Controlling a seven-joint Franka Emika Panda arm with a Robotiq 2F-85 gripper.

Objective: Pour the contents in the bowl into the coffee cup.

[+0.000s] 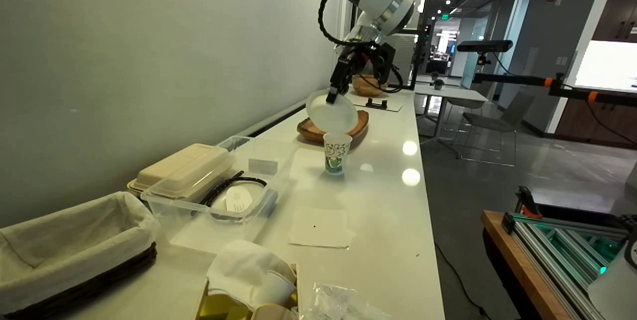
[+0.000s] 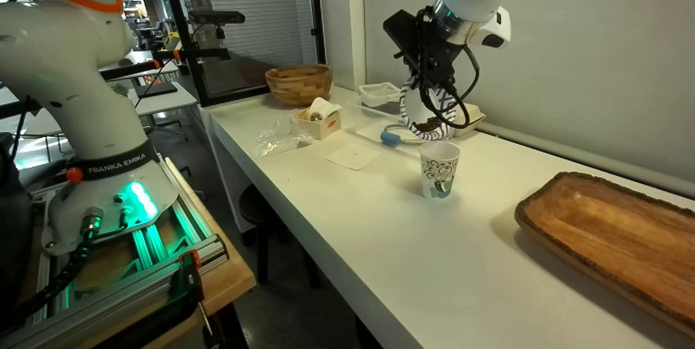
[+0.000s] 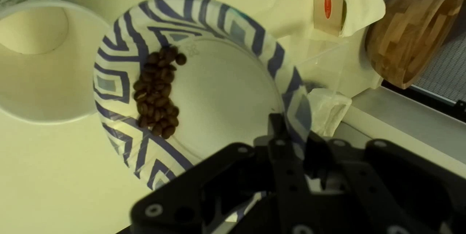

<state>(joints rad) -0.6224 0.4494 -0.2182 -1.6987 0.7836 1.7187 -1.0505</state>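
The bowl [image 3: 225, 88], white with a dark blue pattern, hangs tilted in the air, its rim pinched in my gripper [image 3: 296, 134]. Brown beans [image 3: 156, 95] have gathered along its lower side, the side toward the coffee cup [image 3: 85, 77]. That cup [image 2: 440, 170] stands upright on the white table, with a green mark on its side. In both exterior views the bowl's low edge is just above the cup's mouth; whether they touch I cannot tell. Within the cup, only pale wall and bottom are visible in the wrist view. The gripper's fingers partly cover the bowl's rim.
A brown wooden tray [image 2: 613, 229] lies near the cup. Along the wall are a clear plastic container [image 1: 199, 228] and a cloth-lined basket [image 1: 74, 245]. A small box [image 2: 324, 127] with napkins, a plastic bag [image 2: 279, 137] and a wooden bowl [image 2: 298, 86] stand farther along the table.
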